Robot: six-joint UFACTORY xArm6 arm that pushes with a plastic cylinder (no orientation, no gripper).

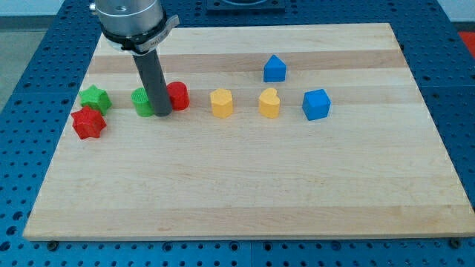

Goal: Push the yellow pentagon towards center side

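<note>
Bench (245,200): wooden board, near half bare.

Red star (88,123) nearest, at the view's left. Green star (95,98) just behind it, touching or nearly so.

Middle row, left to right: green block (141,101), shape partly hidden by the rod; rod's tip (162,113) down between it and red block (178,96), close against both. Can't tell if it touches either.

Yellow pentagon (221,103) next along, apart from the red block, a little left of board centre. Yellow heart (269,104) right of it, then blue cube (316,104).

Farthest: blue house-shaped block (274,69), behind the heart.

No pincer on this arm; only a straight dark rod (154,78), holding nothing.
</note>
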